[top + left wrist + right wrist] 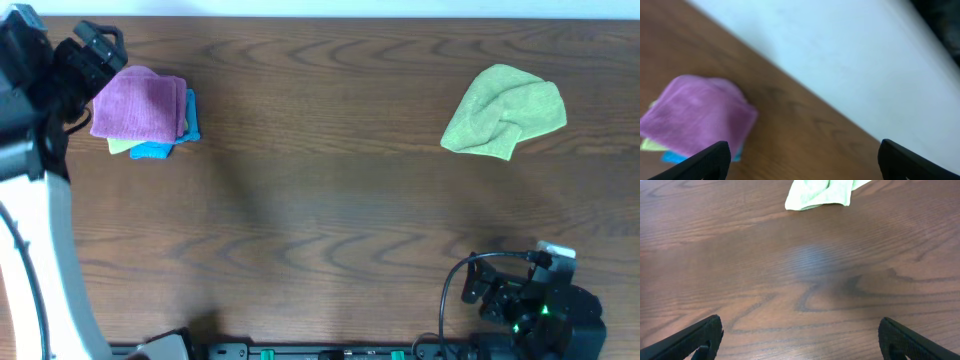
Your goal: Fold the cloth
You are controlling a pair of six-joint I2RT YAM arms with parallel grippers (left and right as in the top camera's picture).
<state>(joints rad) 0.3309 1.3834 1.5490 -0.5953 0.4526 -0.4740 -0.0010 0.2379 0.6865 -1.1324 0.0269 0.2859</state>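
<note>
A purple cloth (138, 104) lies folded on top of a small stack at the table's far left. It also shows in the left wrist view (697, 116). No white tag shows on it, so I cannot tell if it is the violet one or the pinker one. My left gripper (103, 48) hovers just behind and left of the stack, open and empty (802, 150). My right gripper (478, 288) rests at the front right, open and empty above bare wood (800, 327).
A crumpled lime-green cloth (505, 110) lies at the far right and shows in the right wrist view (820, 194). Under the purple cloth are a blue cloth (160, 150) and a green edge (120, 146). A white wall (850, 55) runs along the table's far edge.
</note>
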